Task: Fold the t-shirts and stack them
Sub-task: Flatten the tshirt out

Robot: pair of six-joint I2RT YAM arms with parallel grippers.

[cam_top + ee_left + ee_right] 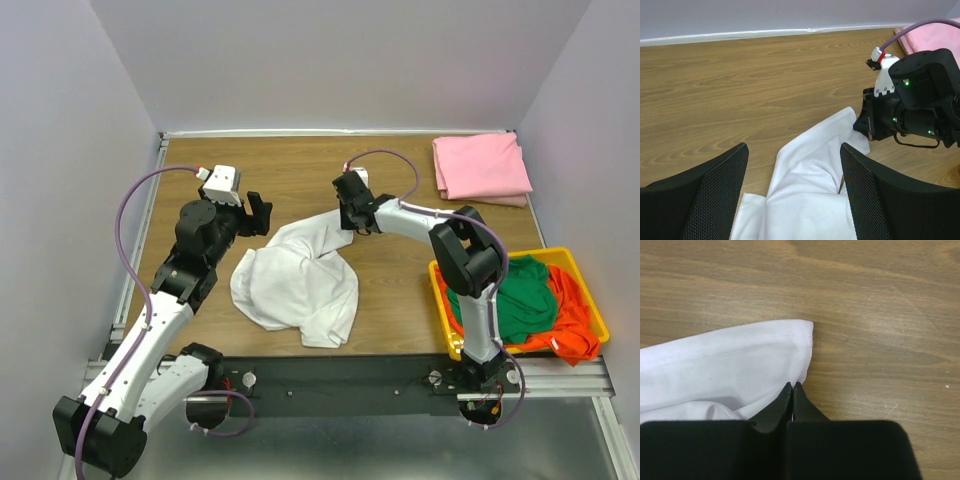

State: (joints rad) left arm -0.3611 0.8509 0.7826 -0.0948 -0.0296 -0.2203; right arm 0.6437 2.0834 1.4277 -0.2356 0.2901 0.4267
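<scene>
A crumpled white t-shirt (298,282) lies at the middle of the wooden table. My right gripper (352,220) is shut on its far right corner; in the right wrist view the closed tips (792,385) pinch the hem of the white cloth (725,365) low over the table. My left gripper (258,213) is open and empty, held high near the shirt's far left part; its wrist view shows the white cloth (810,195) between the spread fingers (720,190) and the right gripper (880,120) beyond. A folded pink t-shirt (480,168) lies at the far right corner.
A yellow plastic basket (560,253) at the near right holds a green t-shirt (520,295) and an orange t-shirt (575,325). Walls close the table on the left, back and right. A metal rail runs along the near edge.
</scene>
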